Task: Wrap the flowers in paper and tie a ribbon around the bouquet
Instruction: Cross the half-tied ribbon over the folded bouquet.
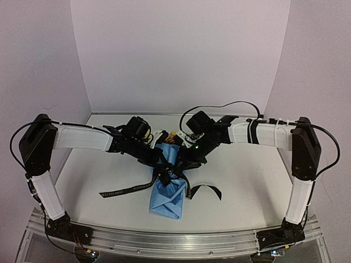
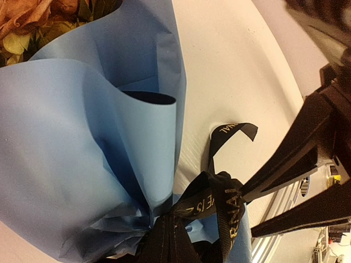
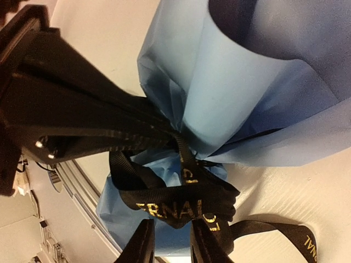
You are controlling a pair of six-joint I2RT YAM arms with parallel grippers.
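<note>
Top external view: the bouquet (image 1: 167, 194) lies on the counter (image 1: 247, 181) beneath both end effectors. The left end effector (image 3: 167, 130) is clamped on the ribbon (image 3: 181, 211) at the bouquet's neck, probably to keep the wrap tight. The right end effector (image 3: 173, 229), narrowly parted, sits just beside the knot.

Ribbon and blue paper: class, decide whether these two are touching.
Touching. The right wrist view shows the ribbon cinched tight around the pinched neck of the paper, with no gap between them.
</note>
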